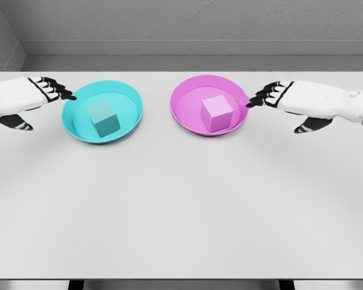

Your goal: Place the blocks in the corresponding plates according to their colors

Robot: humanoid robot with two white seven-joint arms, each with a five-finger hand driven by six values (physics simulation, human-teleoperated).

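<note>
Table: a white top that carries everything; both arms reach in over its far half, one from each side.
Cyan plate: just inward of the left hand, its left rim nearly at the fingertips; it holds the cyan block.
Pink plate: just inward of the right hand, its right rim close to those fingertips; it holds the pink block.
Left hand: hovers at the cyan plate's outer rim, black fingers loosely extended toward the plate, thumb hanging below, nothing in its hold.
Right hand: mirrors it at the pink plate's outer rim, fingers relaxed and pointing inward, thumb hanging below, holding nothing.
Cyan block: sits flat in the middle of the cyan plate, to the right of the left hand and clear of it; a cube, so no long axis to speak of.
Pink block: sits flat in the pink plate's centre, to the left of the right hand and clear of it.
Key relation: each block lies inward of its nearer hand, past the plate rim and untouched.
Task state: colours match on both sides, so the sorting looks done; likely all that is left is drawing both hands outward.
</note>
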